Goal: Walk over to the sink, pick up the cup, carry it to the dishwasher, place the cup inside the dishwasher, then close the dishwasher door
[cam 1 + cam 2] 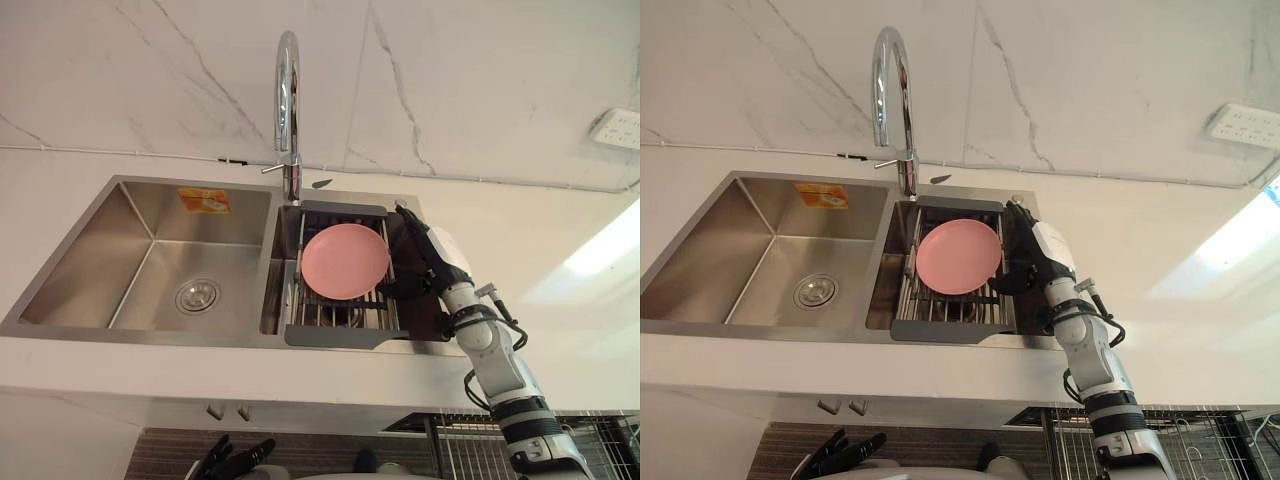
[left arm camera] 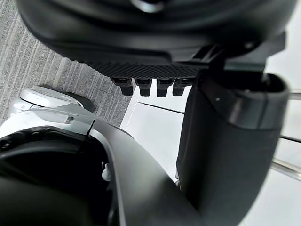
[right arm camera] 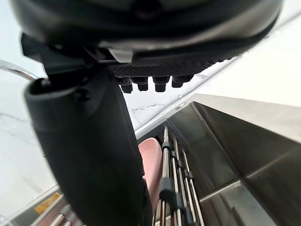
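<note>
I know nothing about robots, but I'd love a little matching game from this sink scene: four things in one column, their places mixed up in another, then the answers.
Things
1. pink round plate
2. curved chrome faucet
3. orange sticker
4. robot's right hand

Places
A. on the back wall of the left basin
B. beside the dark wire rack's right edge, fingers straight
C. lying on that rack, over the right basin
D. behind the steel sink, where its two basins meet

Pairs: 1-C, 2-D, 3-A, 4-B
</note>
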Robot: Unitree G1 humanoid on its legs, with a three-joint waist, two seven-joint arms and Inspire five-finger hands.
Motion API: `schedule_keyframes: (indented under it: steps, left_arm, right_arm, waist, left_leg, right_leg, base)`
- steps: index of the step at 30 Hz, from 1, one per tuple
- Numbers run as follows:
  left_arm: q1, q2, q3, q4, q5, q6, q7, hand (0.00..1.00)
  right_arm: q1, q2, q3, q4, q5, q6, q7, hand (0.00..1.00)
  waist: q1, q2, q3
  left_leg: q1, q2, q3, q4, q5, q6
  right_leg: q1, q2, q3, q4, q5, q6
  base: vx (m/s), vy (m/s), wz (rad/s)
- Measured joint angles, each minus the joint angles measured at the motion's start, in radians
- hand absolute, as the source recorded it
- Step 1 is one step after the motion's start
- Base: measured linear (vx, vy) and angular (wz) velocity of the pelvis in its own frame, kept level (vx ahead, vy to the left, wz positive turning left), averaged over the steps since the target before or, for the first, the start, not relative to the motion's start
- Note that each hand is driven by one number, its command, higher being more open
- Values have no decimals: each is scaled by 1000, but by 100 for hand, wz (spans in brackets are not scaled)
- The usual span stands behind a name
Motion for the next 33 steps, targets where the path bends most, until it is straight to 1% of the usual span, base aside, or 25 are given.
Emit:
schedule_keyframes:
  steps: [3, 6, 10, 15, 21, 25, 29, 33]
  left_arm:
    - [0, 0, 0, -7, 0, 4, -1, 100]
    - [1, 1, 0, -31, 0, 12, -1, 100]
    - [2, 1, -2, -43, 1, 19, -2, 100]
    - [3, 1, -4, -53, 1, 26, -2, 100]
    - [7, 1, -6, -74, 1, 43, -3, 100]
    - [7, 1, -6, -77, 3, 40, -4, 100]
    - [8, 1, -5, -76, 23, 23, -6, 100]
    - [8, 1, -5, -71, 30, 9, -6, 100]
  right_arm:
    - [-21, -11, 1, 3, -30, -1, 1, 100]
    - [-49, -21, 1, 9, -42, -6, 1, 100]
    - [-85, -30, 13, 46, -75, -8, 3, 100]
    - [-121, -43, 37, 66, -80, -13, 13, 100]
    - [-122, -45, 39, 68, -80, -13, 33, 100]
    - [-122, -45, 40, 68, -78, -14, 45, 100]
    - [-123, -45, 40, 67, -75, -20, 60, 100]
    - [-123, -45, 40, 63, -74, -30, 97, 100]
  waist:
    - [7, 0, 2]
    - [15, -4, 18]
    - [18, -4, 22]
    - [23, -5, 23]
    - [30, -5, 23]
    - [32, -5, 24]
    - [32, -6, 24]
    - [31, -6, 24]
  left_leg:
    - [-2, 0, -2, 0, 0, 0]
    - [-3, 0, -3, 2, 0, 0]
    - [-11, 0, -6, 9, 0, 0]
    - [-17, 0, -9, 16, 0, 0]
    - [-27, 1, -16, 32, -5, -1]
    - [-31, 1, -16, 38, -9, 0]
    - [-31, 2, -12, 41, -13, -3]
    - [-31, 3, -3, 46, -16, 0]
  right_leg:
    - [0, 0, -5, -1, 0, 0]
    - [0, -1, -6, 0, 0, 0]
    - [0, -3, -15, 0, 0, 0]
    - [0, -5, -19, 0, 0, 0]
    - [0, -5, -23, 2, 0, 0]
    - [0, -5, -24, 2, 0, 0]
    - [0, -5, -21, 2, 0, 0]
    - [-1, -4, -15, 2, 0, 0]
  base:
    - [-1, 1, 2]
    - [0, 0, 0]
    - [-8, -1, 6]
    - [-6, -1, 2]
    - [-5, -2, 2]
    - [-5, -2, 1]
    - [1, 0, -1]
    - [0, 3, -4]
